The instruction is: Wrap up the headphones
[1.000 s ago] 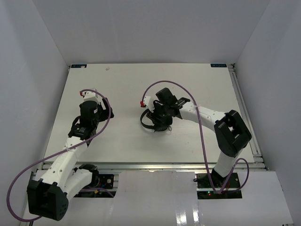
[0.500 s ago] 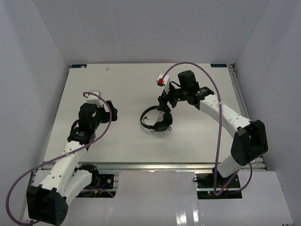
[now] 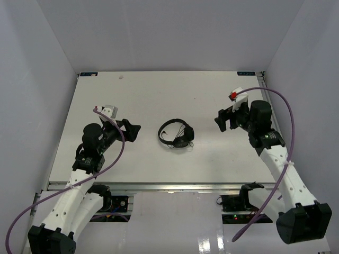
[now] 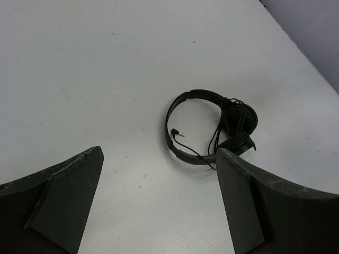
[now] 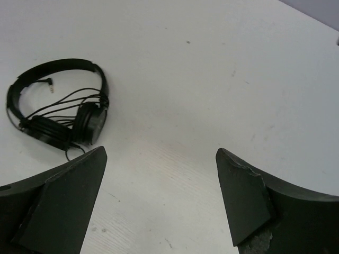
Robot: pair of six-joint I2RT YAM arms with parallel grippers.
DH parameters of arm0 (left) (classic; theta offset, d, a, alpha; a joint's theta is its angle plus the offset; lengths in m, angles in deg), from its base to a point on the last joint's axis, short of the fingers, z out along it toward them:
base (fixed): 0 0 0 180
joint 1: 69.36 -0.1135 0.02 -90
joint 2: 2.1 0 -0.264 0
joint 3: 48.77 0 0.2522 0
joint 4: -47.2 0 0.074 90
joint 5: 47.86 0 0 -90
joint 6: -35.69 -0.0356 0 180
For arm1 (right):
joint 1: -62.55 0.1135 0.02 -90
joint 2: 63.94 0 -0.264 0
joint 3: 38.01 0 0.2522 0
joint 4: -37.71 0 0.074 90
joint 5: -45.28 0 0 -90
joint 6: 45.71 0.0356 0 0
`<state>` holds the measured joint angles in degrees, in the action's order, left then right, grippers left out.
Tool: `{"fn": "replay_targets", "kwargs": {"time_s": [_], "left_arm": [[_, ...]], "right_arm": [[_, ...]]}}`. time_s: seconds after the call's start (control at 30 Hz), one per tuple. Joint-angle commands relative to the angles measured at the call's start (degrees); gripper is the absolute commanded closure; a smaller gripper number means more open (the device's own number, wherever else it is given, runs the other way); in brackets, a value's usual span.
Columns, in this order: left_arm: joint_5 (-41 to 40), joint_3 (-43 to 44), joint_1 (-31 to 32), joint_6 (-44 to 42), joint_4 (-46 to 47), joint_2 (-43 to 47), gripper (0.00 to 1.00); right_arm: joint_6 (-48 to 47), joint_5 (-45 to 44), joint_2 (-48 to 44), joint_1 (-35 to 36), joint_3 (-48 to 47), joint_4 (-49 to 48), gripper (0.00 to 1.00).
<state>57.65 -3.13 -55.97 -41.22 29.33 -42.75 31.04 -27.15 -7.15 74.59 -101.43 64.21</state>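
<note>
The black headphones (image 3: pixel 176 134) lie flat near the middle of the white table, headband to the left, earcups to the right, thin cable wound across them. They show in the left wrist view (image 4: pixel 212 127) with the cable's gold plug (image 4: pixel 178 134) inside the headband loop, and in the right wrist view (image 5: pixel 58 108) at upper left. My left gripper (image 3: pixel 131 130) is open and empty, to the left of the headphones and apart from them. My right gripper (image 3: pixel 223 120) is open and empty, to their right, also apart.
The white table (image 3: pixel 159 90) is walled by white panels at the back and both sides. Purple robot cables (image 3: pixel 114 153) loop along both arms. A metal rail (image 3: pixel 169 185) runs along the near edge.
</note>
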Motion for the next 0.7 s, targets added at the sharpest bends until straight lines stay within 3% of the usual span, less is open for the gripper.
{"fn": "replay_targets", "kwargs": {"time_s": [0.0,0.27,0.67], "left_arm": [[3.0,-0.6,0.5,-0.6,1.7,2.0,0.02],[2.0,-0.3,1.1,-0.9,0.9,1.7,0.02],[1.5,-0.1,1.6,-1.2,0.4,1.4,0.02]], "right_arm": [[6.3,-14.1,-7.5,-1.2,5.2,-6.3,0.1],[9.6,-22.5,-10.3,-2.5,13.6,-9.4,0.1],[12.0,-18.9,-12.9,-4.3,16.6,-9.8,0.1]]}}
